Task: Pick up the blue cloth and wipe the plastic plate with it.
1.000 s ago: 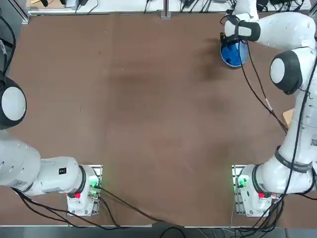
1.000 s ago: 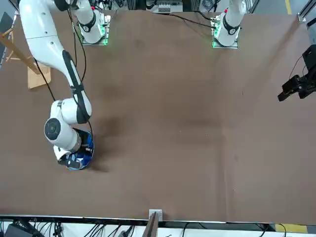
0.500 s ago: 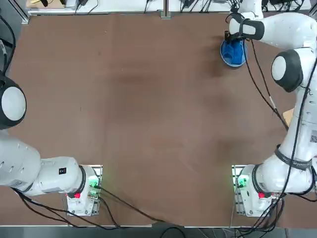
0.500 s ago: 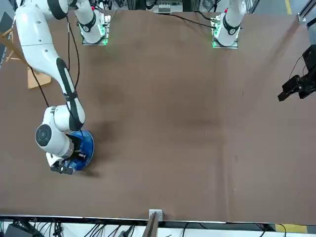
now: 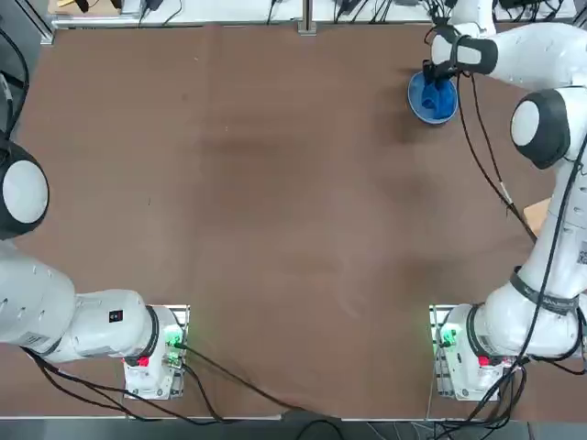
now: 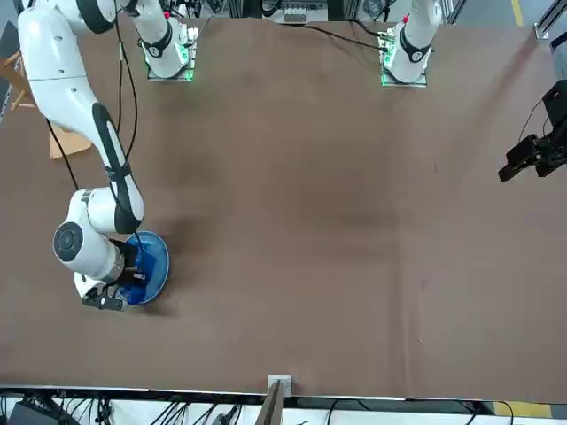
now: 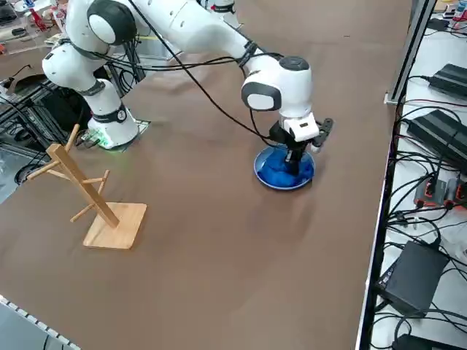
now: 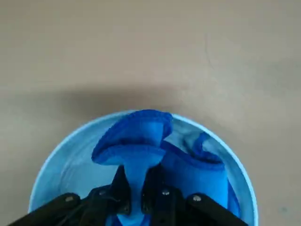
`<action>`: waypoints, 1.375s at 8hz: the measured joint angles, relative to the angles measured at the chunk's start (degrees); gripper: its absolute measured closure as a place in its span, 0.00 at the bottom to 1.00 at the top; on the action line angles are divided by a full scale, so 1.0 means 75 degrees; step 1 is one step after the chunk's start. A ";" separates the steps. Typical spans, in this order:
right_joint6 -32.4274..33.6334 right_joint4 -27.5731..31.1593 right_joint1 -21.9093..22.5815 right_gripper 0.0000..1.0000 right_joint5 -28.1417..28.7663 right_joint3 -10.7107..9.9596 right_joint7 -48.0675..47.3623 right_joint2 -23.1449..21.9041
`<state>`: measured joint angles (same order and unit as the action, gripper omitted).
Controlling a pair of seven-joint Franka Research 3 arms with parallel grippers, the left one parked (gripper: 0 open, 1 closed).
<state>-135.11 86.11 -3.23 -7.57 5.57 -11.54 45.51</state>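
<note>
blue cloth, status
right gripper shut on cloth, at the plate; cloth bunched on plate; wooden rack off to the side, not in the way

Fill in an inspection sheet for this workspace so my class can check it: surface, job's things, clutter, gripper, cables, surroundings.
Surface: brown tabletop, a faint scratch and darker smudges.
Plate: light blue plate, lying on the tabletop.
Cloth: darker blue cloth, bunched over the plate.
Right gripper: over the plate, shut on the cloth.
Clutter: wooden peg stand on the tabletop, away from the plate.
Cables: black cables along the working arm; more on the side bench.
Surroundings: black boxes on that bench. People: nothing seen.
</note>
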 joint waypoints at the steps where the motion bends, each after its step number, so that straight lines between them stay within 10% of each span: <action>1: 0.0067 0.0247 0.0005 0.92 -0.0010 0.0014 0.0000 -0.0158; 6: 0.0417 0.0981 0.0665 0.92 0.0033 -0.0148 -0.0697 -0.0661; 11: 0.0349 -0.0153 0.0847 0.92 0.0229 -0.0347 -0.0548 -0.0051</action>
<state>-132.49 84.96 3.12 -5.85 2.96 -15.65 45.13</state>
